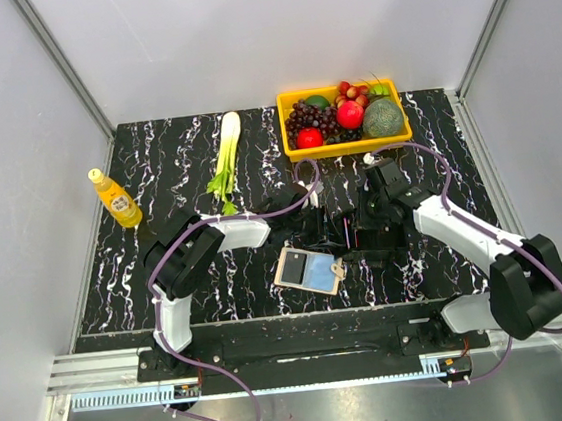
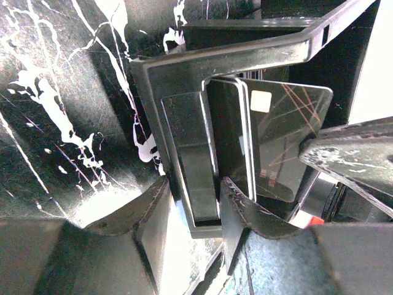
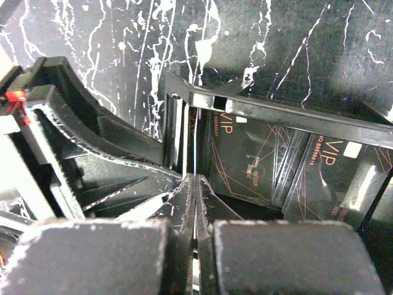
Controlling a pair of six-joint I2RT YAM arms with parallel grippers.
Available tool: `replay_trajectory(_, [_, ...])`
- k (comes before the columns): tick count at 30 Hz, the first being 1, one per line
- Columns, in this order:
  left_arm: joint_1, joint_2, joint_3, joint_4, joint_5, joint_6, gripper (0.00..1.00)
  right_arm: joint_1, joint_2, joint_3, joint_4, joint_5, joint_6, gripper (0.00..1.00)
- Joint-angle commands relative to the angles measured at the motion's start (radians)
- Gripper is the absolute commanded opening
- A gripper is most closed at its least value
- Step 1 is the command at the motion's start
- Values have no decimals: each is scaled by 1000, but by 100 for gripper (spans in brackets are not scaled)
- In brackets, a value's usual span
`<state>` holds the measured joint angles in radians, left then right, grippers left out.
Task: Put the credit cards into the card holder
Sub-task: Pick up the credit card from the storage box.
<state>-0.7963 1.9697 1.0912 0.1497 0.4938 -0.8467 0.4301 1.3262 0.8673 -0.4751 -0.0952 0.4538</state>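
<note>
The card holder (image 1: 307,270) lies open on the table near the front, beige with a dark grey and a light blue panel. Behind it stands a black card rack (image 1: 346,222) with several dark credit cards (image 3: 245,153) upright in its slots; it also shows in the left wrist view (image 2: 184,80). My left gripper (image 2: 193,212) grips the rack's end block (image 2: 196,166) between its fingers, beside a card with a chip (image 2: 288,135). My right gripper (image 3: 195,196) is shut on the edge of one thin card (image 3: 195,147) still standing in the rack (image 3: 276,110).
A yellow basket (image 1: 347,146) of fruit stands at the back, just behind both grippers. A green vegetable stalk (image 1: 227,154) lies at back centre-left. An orange juice bottle (image 1: 116,198) stands at the left edge.
</note>
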Motion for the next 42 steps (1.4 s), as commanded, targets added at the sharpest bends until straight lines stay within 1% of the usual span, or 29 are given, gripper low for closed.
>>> replay_trajectory(1, [3,-42,-4,27,-17,24,34,9,53,32,-5,66,-4,0])
replay_trajectory(4, [3,-43,-5,28,-15,24,34,7,93,35,-3,91,-15,0])
replay_trajectory(11, [5,-43,-4,33,-14,21,34,9,160,47,24,60,-21,0])
replay_trajectory(15, [6,-42,-2,33,-14,23,34,9,169,35,52,29,-12,0])
replay_trajectory(20, [8,-38,-4,36,-9,20,34,13,179,38,50,31,-15,0])
replay_trajectory(23, [8,-38,-2,34,-9,21,34,16,137,44,26,90,-9,0])
replay_trajectory(26, [9,-40,-1,27,-9,26,34,15,64,48,13,147,-18,0])
replay_trajectory(32, [9,-43,-2,25,-8,31,34,16,-13,131,-108,207,-36,0])
replay_trajectory(37, [9,-49,-2,24,-11,34,34,16,-38,182,-174,201,-58,0])
replay_trajectory(42, [9,-58,2,22,-20,35,34,16,-16,168,-151,163,-49,0])
